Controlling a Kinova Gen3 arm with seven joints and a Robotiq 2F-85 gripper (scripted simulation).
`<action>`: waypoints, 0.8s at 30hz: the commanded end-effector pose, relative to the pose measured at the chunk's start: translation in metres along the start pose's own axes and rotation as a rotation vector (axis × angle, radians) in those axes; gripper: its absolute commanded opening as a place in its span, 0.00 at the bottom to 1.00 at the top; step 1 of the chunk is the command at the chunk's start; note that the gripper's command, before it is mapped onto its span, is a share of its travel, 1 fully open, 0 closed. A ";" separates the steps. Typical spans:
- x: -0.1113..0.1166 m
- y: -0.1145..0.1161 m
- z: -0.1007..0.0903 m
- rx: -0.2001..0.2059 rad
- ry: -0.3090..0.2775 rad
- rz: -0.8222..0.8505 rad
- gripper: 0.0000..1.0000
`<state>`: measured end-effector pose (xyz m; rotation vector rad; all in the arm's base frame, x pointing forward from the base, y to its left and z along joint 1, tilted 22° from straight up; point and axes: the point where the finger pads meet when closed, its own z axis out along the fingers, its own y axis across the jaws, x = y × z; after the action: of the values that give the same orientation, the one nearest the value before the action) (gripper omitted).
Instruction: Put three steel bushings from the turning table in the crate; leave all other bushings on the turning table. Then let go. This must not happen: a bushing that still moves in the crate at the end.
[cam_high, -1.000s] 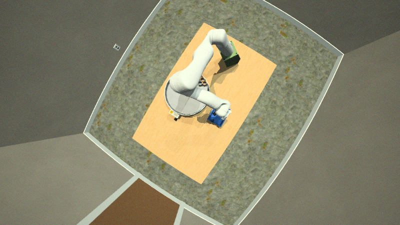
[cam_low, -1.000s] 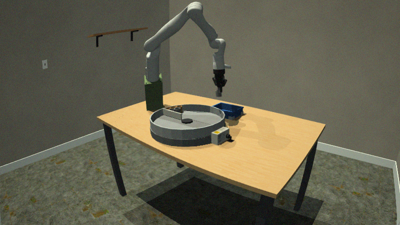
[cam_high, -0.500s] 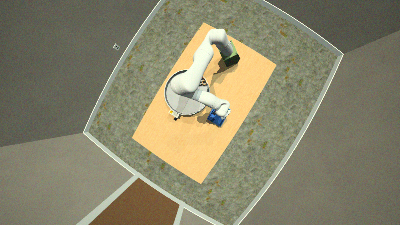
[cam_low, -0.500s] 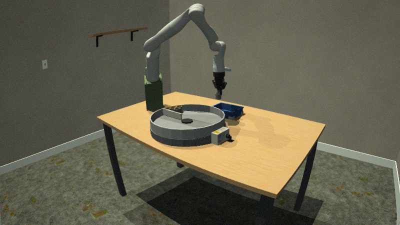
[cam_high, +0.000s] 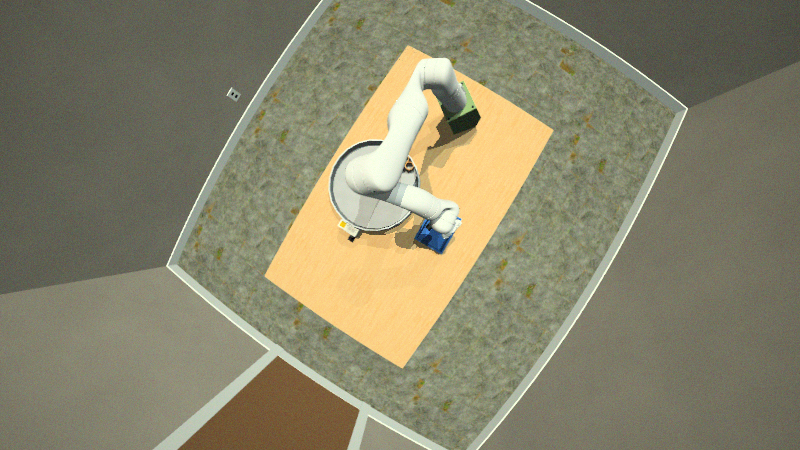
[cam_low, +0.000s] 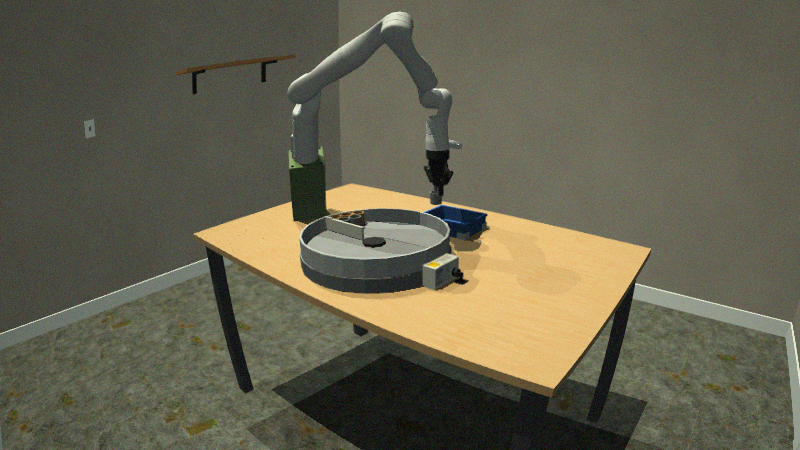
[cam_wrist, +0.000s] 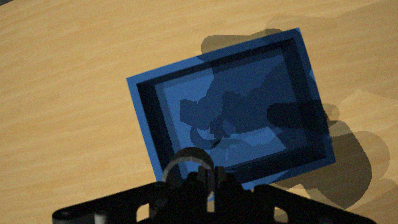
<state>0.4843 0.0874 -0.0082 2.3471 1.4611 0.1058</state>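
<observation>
Delivery is proceeding: black two-finger gripper is clamping grey steel ring bushing above rectangular blue plastic crate, needing lowering, then release.

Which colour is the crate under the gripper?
Blue; the crate shows best in the wrist view.
</observation>
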 end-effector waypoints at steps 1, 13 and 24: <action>0.000 0.000 0.009 0.001 -0.001 0.000 0.00; 0.000 -0.001 0.024 0.002 -0.001 -0.001 0.00; 0.000 -0.001 0.033 0.001 -0.001 -0.001 0.00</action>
<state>0.4926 0.0784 -0.0377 2.3470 1.4603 0.1056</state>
